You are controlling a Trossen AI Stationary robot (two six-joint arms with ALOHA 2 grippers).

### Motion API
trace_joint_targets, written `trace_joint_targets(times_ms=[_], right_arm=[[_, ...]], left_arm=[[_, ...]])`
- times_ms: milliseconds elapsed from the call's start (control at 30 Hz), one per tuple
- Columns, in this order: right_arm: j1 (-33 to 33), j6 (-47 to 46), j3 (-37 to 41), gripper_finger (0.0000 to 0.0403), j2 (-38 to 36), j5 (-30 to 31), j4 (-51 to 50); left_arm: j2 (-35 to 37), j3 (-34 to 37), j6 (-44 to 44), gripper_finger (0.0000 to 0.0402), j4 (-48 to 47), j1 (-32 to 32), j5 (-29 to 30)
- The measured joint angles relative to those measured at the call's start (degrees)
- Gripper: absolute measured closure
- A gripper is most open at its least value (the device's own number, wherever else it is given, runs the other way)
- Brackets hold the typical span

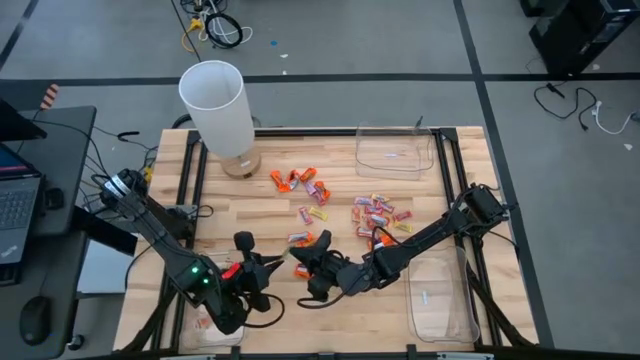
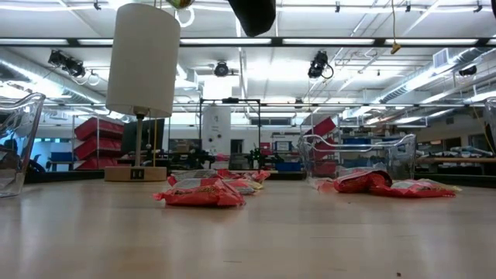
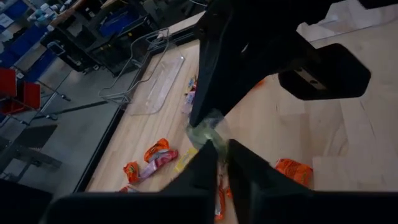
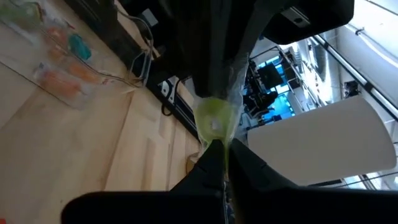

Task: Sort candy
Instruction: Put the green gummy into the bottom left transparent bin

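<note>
Both grippers' fingers pinch one green candy (image 4: pixel 214 119) midair.

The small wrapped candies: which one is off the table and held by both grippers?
The pale green wrapped candy, pinched between the left gripper and right gripper; the orange and pink candies lie on the wooden table.

Tall white lamp (image 1: pixel 217 105) blocks the worktop's (image 1: pixel 270 220) far-left corner. Beside the lamp, scattered candy (image 1: pixel 372 214) clutters the middle, while bare wood lies open between lamp and clear tray (image 1: pixel 394 150).
</note>
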State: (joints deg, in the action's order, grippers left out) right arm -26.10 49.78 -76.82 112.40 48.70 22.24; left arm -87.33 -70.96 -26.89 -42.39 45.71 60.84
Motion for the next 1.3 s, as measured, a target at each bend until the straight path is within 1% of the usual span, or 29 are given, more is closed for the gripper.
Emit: trace_joint_targets(times_ms=[67, 200, 367, 600, 767, 867, 967, 1133, 1300], right_arm=[[-0.5, -0.1, 0.0, 0.0382, 0.0, 0.4, -0.2], [-1.5, -0.8, 0.0, 0.036, 0.0, 3.3, -0.2], [-2.6, -2.6, 0.0, 0.0339, 0.0, 10.1, 0.0], [-3.2, -3.8, 0.0, 0.0327, 0.0, 14.0, 0.0], [-3.2, -5.6, 0.0, 0.0327, 0.0, 18.4, 0.0], [-3.2, -5.8, 0.0, 0.0325, 0.0, 18.9, 0.0], [-3.2, -5.9, 0.0, 0.0325, -0.1, 18.9, -0.1], [-2.8, -7.2, 0.0, 0.0325, -1.4, 18.8, 0.3], [-2.0, -10.9, 0.0, 0.0325, -3.8, 17.5, 0.4]], left_arm=[[0.0, 0.0, -0.1, 0.0393, -0.2, 0.0, -0.1], [0.0, 0.0, -0.3, 0.0395, -0.8, 0.0, -0.2], [0.0, 0.0, -0.3, 0.0399, -1.1, 0.0, -0.3], [0.0, 0.0, -0.3, 0.04, -1.3, 0.0, 0.0], [0.0, -0.1, -0.2, 0.0401, -1.7, 0.5, -1.0], [0.0, -0.9, -0.8, 0.0401, -4.1, 1.6, -4.3], [0.0, -2.9, -2.1, 0.0401, -6.6, 3.0, -9.1], [0.0, -8.8, -8.8, 0.0401, -14.8, 6.3, -15.0], [0.0, -14.5, -17.3, 0.0401, -24.8, 10.2, -21.9]])
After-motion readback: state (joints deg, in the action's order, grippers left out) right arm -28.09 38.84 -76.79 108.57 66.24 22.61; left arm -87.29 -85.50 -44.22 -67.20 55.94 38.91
